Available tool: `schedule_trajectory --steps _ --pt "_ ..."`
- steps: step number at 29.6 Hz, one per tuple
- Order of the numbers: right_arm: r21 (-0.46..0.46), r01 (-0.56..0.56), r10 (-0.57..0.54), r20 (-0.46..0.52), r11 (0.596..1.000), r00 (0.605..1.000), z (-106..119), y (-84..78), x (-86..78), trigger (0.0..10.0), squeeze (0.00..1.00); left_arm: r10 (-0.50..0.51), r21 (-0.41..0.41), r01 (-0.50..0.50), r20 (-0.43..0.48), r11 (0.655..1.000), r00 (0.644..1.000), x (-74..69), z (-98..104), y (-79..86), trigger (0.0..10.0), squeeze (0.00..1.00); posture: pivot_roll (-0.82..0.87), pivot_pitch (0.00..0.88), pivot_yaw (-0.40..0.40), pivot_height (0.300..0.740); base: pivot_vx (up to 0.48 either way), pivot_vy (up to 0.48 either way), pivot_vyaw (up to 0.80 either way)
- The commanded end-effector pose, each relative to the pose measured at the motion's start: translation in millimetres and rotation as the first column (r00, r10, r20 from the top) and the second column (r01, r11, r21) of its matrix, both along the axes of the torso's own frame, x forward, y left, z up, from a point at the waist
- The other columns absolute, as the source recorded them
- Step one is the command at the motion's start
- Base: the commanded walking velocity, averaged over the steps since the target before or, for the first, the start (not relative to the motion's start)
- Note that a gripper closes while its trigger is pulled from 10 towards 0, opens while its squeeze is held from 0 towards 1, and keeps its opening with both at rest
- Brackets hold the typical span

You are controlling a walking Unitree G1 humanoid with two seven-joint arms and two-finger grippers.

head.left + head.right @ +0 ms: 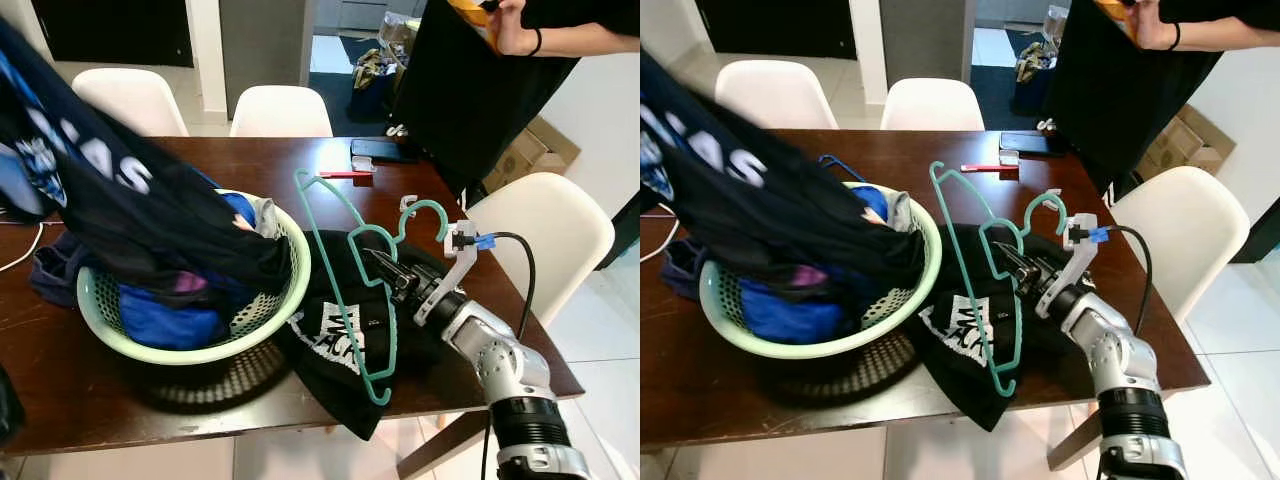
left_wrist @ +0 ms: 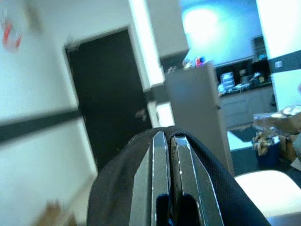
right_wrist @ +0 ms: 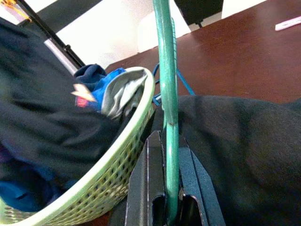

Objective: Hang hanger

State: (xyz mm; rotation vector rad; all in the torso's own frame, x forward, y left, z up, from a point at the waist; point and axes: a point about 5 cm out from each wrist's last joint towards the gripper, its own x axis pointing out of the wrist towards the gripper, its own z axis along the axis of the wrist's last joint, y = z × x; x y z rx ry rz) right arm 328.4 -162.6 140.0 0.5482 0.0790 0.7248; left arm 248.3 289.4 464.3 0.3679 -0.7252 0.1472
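Across the frame's middle, the brown table (image 1: 250, 160) carries a green laundry basket (image 1: 290, 285) — a dark garment (image 1: 150, 215), pinched in the left gripper (image 2: 165, 155), trails out of it. Lower right, the right gripper (image 1: 385, 268) clamps the teal hanger (image 1: 345, 285) over a black shirt (image 1: 340, 345), holding it nearly still — free space lies rightward, past the table edge.

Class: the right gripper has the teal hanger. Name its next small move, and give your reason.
Probably keep holding the hanger still over the black shirt. The right gripper is shut on its bar, and its lower end rests on the shirt beside the basket, so it can wait there while the left gripper moves the garment.
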Motion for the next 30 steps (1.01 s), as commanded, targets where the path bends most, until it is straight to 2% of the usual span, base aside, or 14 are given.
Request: schedule_trajectory --steps 1,2,3,4,6,10,11,13,20,22,23,24,27,30 --pt "0.014 0.007 -0.007 0.003 1.0 1.0 0 0.2 1.0 10.0 0.0 0.0 0.074 0.0 0.002 0.997 1.0 -2.2 10 -5.2 9.4 0.0 0.11 0.027 -0.051 0.74 0.0 0.0 0.0" --pt "0.014 0.007 -0.007 0.003 1.0 1.0 0 0.2 1.0 10.0 0.0 0.0 0.074 0.0 0.002 0.997 1.0 -2.2 10 -5.2 9.4 0.0 0.11 0.027 -0.051 0.74 0.0 0.0 0.0" --pt "0.019 0.009 -0.009 0.004 1.0 1.0 -1 0.8 0.7 10.0 0.0 -0.021 0.083 0.019 0.015 0.996 1.0 -4.1 19 -8.6 10.0 0.0 0.11 0.02 -0.046 0.74 0.0 0.0 0.0" --pt "0.019 0.009 -0.009 0.004 1.0 1.0 -1 0.8 0.7 10.0 0.0 -0.021 0.083 0.019 0.015 0.996 1.0 -4.1 19 -8.6 10.0 0.0 0.11 0.02 -0.046 0.74 0.0 0.0 0.0" --pt "0.027 0.011 -0.011 0.004 1.0 1.0 -1 1.4 0.6 10.0 0.0 -0.093 0.078 0.088 0.058 0.993 0.994 -9.3 33 -15.9 10.0 0.0 0.11 0.02 -0.046 0.74 0.0 0.0 0.0" --pt "0.03 0.011 -0.011 0.003 0.999 1.0 -1 1.6 0.7 10.0 0.0 -0.135 0.084 0.128 0.081 0.988 0.987 -13.4 40 -21.1 10.0 0.0 0.12 0.018 -0.044 0.74 0.0 0.0 0.0" --pt "0.034 0.012 -0.012 0.003 0.999 1.0 -1 1.9 0.9 10.0 0.0 -0.174 0.104 0.164 0.102 0.981 0.979 -18.1 46 -26.1 10.0 0.0 0.12 0.017 -0.044 0.74 0.0 0.0 0.0" --pt "0.036 0.012 -0.012 0.003 0.999 1.0 -1 2.2 1.1 10.0 0.0 -0.176 0.122 0.162 0.118 0.979 0.977 -21.8 52 -27.6 10.0 0.0 0.12 0.018 -0.045 0.74 0.0 0.0 0.0" --pt "0.041 0.011 -0.011 0.0 0.999 1.0 -2 2.9 1.6 10.0 0.0 -0.056 0.112 0.036 0.187 0.993 0.981 -33.9 78 -6.9 10.0 0.0 0.13 0.01 -0.045 0.74 0.0 0.0 0.0" --pt "0.042 0.01 -0.01 -0.001 0.999 1.0 -3 3.4 2.0 10.0 0.0 0.023 0.111 -0.052 0.243 0.992 0.97 -44.8 98 3.7 10.0 0.0 0.14 0.006 -0.043 0.74 0.0 0.0 0.0" --pt "0.042 0.01 -0.01 -0.001 0.999 1.0 -3 3.4 2.0 10.0 0.0 0.023 0.111 -0.052 0.243 0.992 0.97 -44.8 98 3.7 10.0 0.0 0.14 0.006 -0.043 0.74 0.0 0.0 0.0" --pt "0.043 0.009 -0.009 -0.002 0.999 1.0 -4 3.6 2.2 10.0 0.0 0.066 0.102 -0.098 0.277 0.99 0.959 -51.5 108 8.3 10.0 0.0 0.14 0.005 -0.039 0.74 0.0 0.0 0.0" --pt "0.042 0.01 -0.01 -0.003 0.999 1.0 -5 4.0 2.8 10.0 0.0 0.094 0.118 -0.148 0.376 0.982 0.922 -70.9 134 3.4 10.0 0.0 0.14 0.0 -0.032 0.74 0.0 0.0 0.0" --pt "0.042 0.01 -0.01 -0.003 0.999 1.0 -5 4.0 2.9 10.0 0.0 0.093 0.134 -0.159 0.398 0.978 0.912 -75.1 140 -0.4 10.0 0.0 0.14 0.0 -0.032 0.74 0.0 0.0 0.0"
